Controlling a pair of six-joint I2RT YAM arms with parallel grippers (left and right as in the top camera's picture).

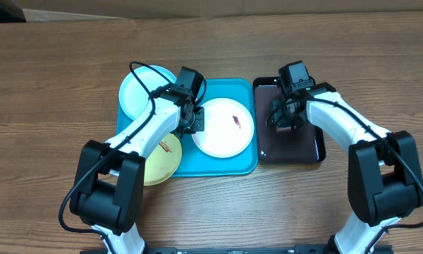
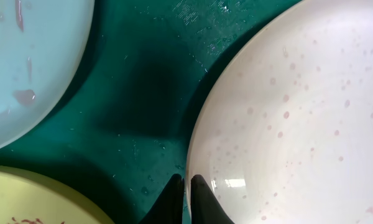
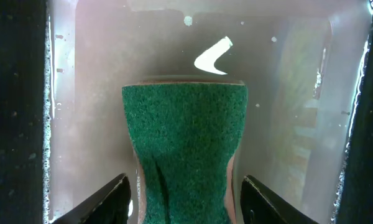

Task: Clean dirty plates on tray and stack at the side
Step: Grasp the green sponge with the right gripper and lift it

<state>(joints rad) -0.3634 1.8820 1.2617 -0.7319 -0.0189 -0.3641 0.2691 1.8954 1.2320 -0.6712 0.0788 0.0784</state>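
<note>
Wooden table (image 1: 56,70) carries a turquoise tray (image 1: 225,88) at its centre with a black tray (image 1: 289,152) just beside it on the right. The white plate (image 1: 222,134), with a small reddish smear, lies inside the turquoise tray. The light blue plate (image 1: 137,92) and yellow-green plate (image 1: 162,166) overlap its left rim. The left gripper (image 2: 186,186) is clenched on the white plate's left edge. The right gripper (image 3: 183,186) hangs over the black tray, closing on a green scouring sponge (image 3: 183,124).
</note>
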